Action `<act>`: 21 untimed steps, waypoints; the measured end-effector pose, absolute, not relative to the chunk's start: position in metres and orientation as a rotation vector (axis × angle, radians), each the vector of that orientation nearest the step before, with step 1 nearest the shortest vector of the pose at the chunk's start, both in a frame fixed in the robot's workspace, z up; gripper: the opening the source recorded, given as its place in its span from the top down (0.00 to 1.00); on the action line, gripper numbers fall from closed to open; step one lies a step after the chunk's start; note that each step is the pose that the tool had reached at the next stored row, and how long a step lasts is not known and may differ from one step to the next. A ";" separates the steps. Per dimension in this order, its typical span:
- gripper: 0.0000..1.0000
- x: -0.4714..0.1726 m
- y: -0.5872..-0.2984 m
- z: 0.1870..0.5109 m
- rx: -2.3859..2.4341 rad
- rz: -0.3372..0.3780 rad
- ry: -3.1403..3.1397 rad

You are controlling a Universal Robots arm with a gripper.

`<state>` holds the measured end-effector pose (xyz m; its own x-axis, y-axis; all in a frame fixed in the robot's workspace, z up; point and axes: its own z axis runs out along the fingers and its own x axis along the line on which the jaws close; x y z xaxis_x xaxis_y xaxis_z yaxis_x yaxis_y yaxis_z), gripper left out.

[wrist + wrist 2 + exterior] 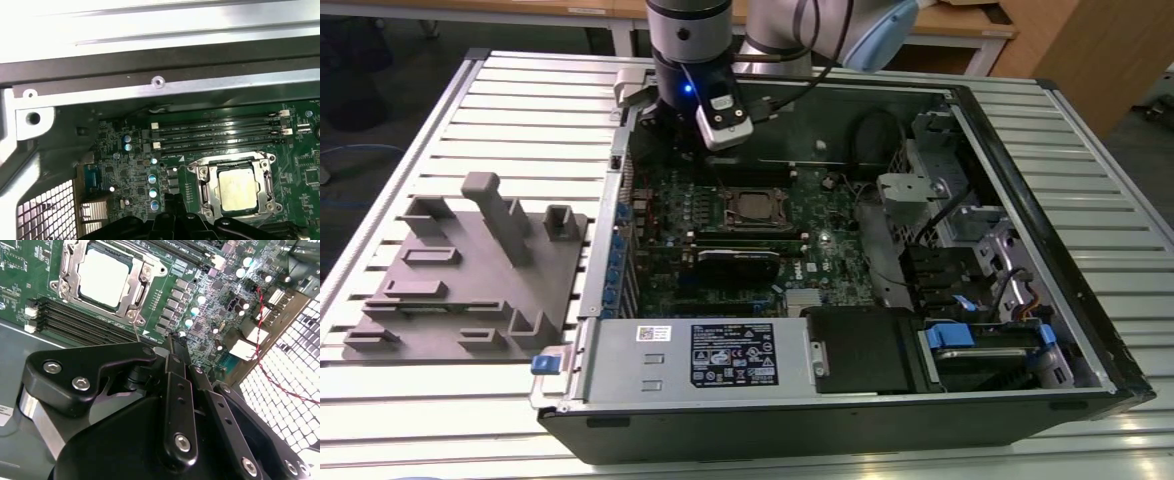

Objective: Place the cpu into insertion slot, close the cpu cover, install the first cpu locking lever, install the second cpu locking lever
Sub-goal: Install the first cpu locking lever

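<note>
Slatted table (pixel 427 400): one case (pixel 854 432), one cpu (pixel 104 277)

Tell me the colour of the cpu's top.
The cpu is pale silvery-grey, clearest in the second wrist view.

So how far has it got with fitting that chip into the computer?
The cpu already lies in the insertion slot, with the cpu cover down around it. The claw is close by, next to a thin locking lever that stands up, so latching looks unfinished; the other lever I cannot make out.

Silvery-grey cpu (pixel 104 277); green motherboard (pixel 10 275); pale-grey slatted table (pixel 520 110).
</note>
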<state>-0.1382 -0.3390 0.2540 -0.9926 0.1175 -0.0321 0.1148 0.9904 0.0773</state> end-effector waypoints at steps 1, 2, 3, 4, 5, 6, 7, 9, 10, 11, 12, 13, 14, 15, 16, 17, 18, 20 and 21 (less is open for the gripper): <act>0.90 -0.139 -0.339 0.254 0.179 0.117 3.098; 0.90 -0.139 -0.339 0.254 0.178 0.117 3.098; 0.90 -0.139 -0.339 0.254 0.177 0.117 3.098; 0.90 -0.139 -0.339 0.254 0.178 0.120 3.098; 0.90 -0.139 -0.339 0.254 0.178 0.124 3.098; 0.90 -0.139 -0.339 0.254 0.178 0.128 3.098; 0.90 -0.139 -0.339 0.254 0.178 0.137 3.098; 0.90 -0.139 -0.339 0.254 0.179 0.167 3.097; 0.90 -0.139 -0.339 0.254 0.179 0.172 3.097; 0.90 -0.139 -0.339 0.254 0.179 0.172 3.097; 0.90 -0.139 -0.339 0.254 0.179 0.173 3.097; 0.90 -0.139 -0.339 0.254 0.179 0.173 3.097; 0.90 -0.139 -0.339 0.254 0.179 0.173 3.097; 0.90 -0.139 -0.339 0.254 0.179 0.174 3.097; 0.90 -0.139 -0.339 0.254 0.179 0.174 3.097; 0.90 -0.139 -0.339 0.254 0.179 0.174 3.098; 0.90 -0.139 -0.339 0.254 0.179 0.174 3.098; 0.90 -0.139 -0.339 0.253 0.177 0.174 3.099; 0.90 -0.139 -0.339 0.253 0.176 0.174 3.100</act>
<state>-0.1392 -0.3393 0.2529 -0.9931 0.1146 -0.0255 0.1110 0.9873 0.1136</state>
